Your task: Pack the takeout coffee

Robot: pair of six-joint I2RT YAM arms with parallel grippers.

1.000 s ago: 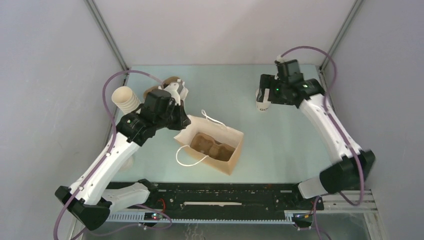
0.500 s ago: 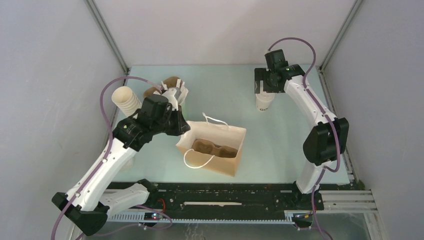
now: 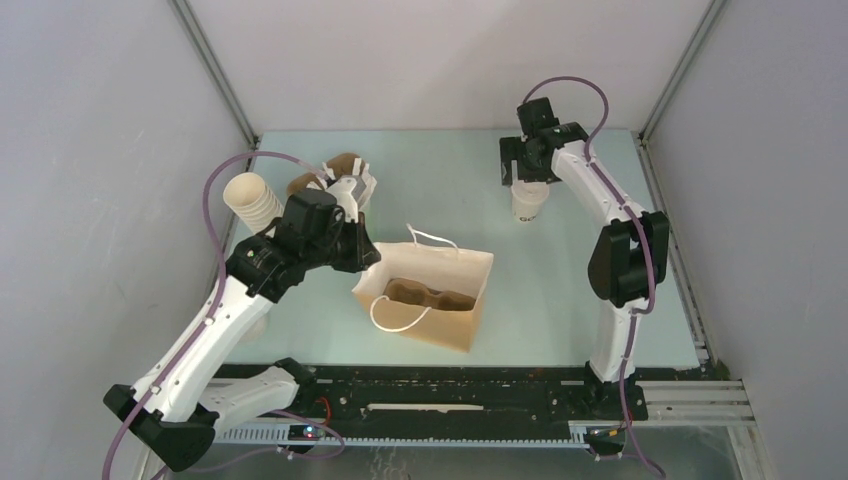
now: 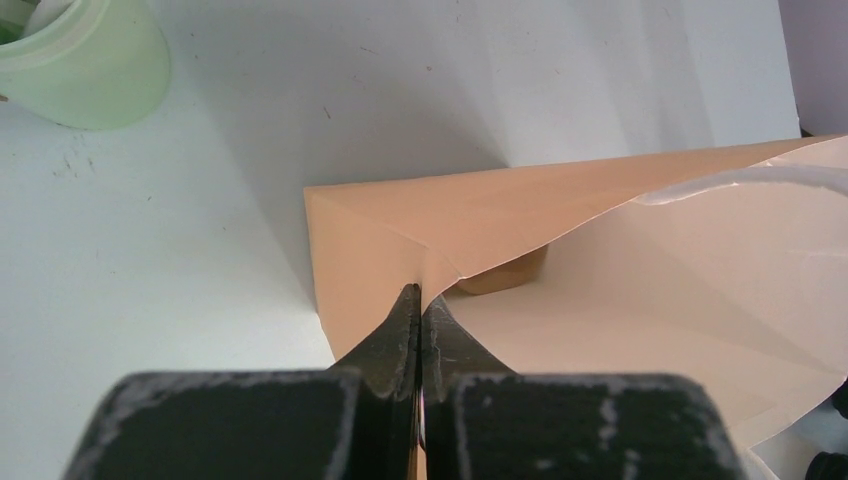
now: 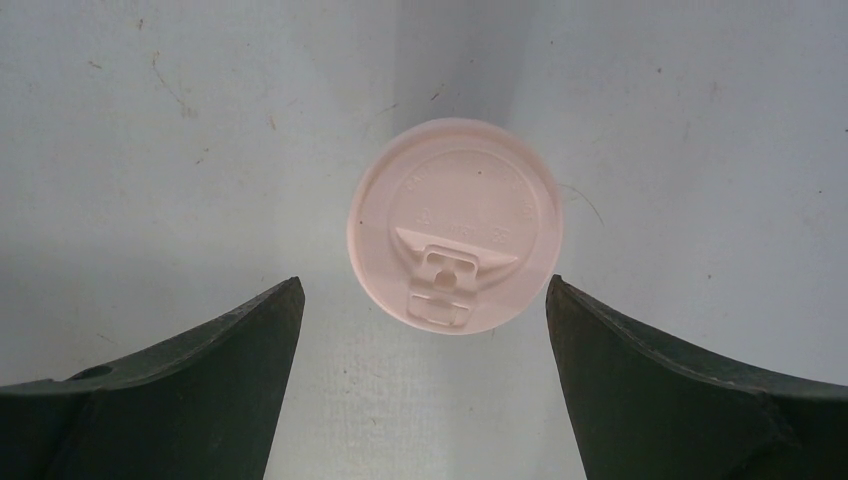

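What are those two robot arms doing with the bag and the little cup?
They are packing a coffee to go. The left claw is pinched shut on the rim of the paper bag, holding it open. A brown cup tray already sits inside. At the far side of the table, the right claw hangs wide open over the takeout coffee, which has its pale pink lid on. It is not touching the cup yet.

Tan paper bag (image 3: 478, 300) is standing open mid-tabletop (image 3: 440, 170), toward the near edge. Brown moulded cup tray (image 3: 425, 292) is sitting inside it. Stack of cream cups (image 3: 250, 198) is sitting by the left edge. Brown cardboard pieces (image 3: 345, 162) are lying far-left, partly hidden. Pale green cup (image 4: 85, 60) is standing apart from the bag.
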